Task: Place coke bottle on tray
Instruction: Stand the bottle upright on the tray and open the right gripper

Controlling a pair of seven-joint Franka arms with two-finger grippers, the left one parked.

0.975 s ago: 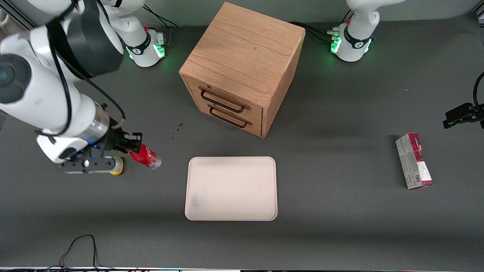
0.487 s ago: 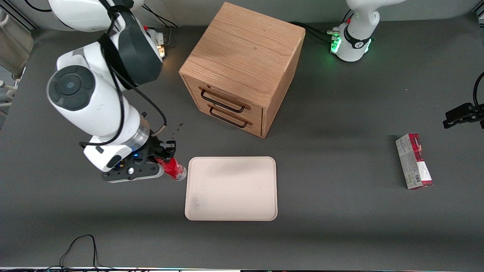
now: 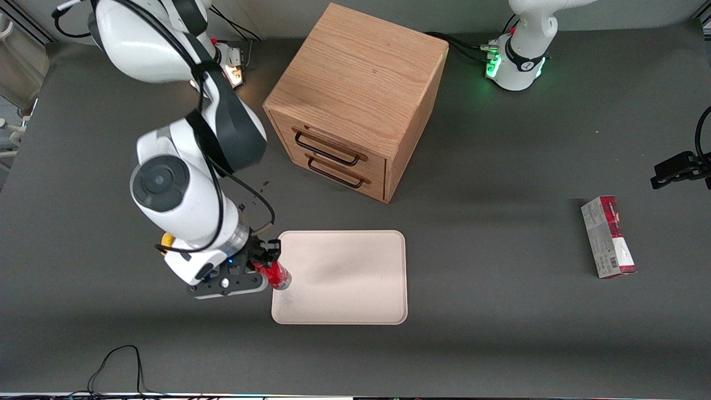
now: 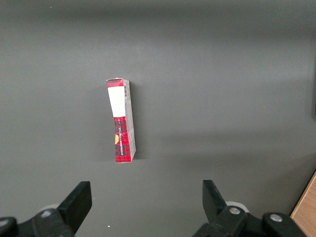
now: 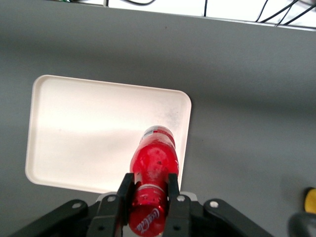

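Right wrist view shows the coke bottle point(image 5: 153, 168) clamped between the jaws of the gripper point(image 5: 147, 190), its clear base hanging just over the edge of the tray point(image 5: 74, 133), near the smudged corner. Carrying it farther inward before lowering looks wise, so the base lands flat, clear of the low rim. A yellow lump point(image 3: 166, 240) sits on the tabletop point(image 3: 500, 333) beside the arm.
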